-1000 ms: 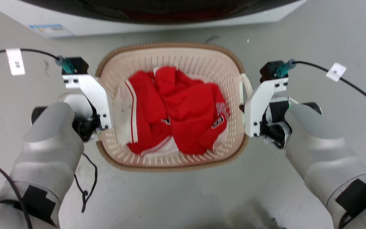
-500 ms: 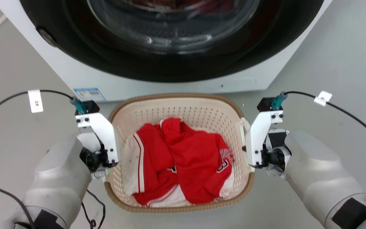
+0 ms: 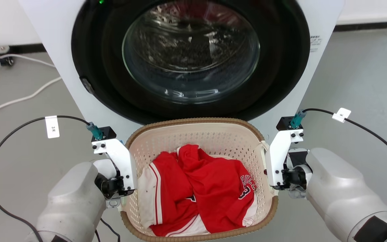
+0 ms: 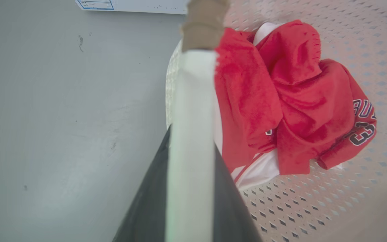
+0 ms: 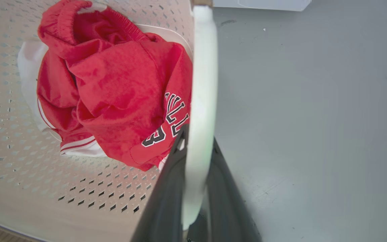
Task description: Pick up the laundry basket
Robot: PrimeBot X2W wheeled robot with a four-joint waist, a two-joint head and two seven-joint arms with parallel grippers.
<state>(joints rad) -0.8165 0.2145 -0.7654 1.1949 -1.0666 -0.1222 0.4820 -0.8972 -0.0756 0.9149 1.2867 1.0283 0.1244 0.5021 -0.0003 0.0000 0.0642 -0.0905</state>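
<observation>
The laundry basket point(image 3: 200, 139) is cream perforated plastic with a brown woven-look rim, and it sits low in the middle of the head view between my two arms. Red and white clothes point(image 3: 207, 191) lie in it. My left wrist bracket point(image 3: 119, 161) is against its left side and my right wrist bracket point(image 3: 275, 158) against its right side. In the left wrist view my left gripper point(image 4: 191, 134) is shut on the white side handle point(image 4: 190, 94). In the right wrist view my right gripper point(image 5: 198, 134) is shut on the other white handle point(image 5: 203, 77). Grey floor shows beyond both handles.
A white washing machine point(image 3: 317, 67) with a shut round glass door point(image 3: 190, 57) stands right behind the basket. White cables point(image 3: 18, 97) lie on the grey floor at the far left. Black camera cables point(image 3: 375, 134) loop off both wrists.
The head camera has risen and tilted up, bringing most of the washer's door into view. The basket has stayed between both shut grippers and now overlaps the washer's lower front.
</observation>
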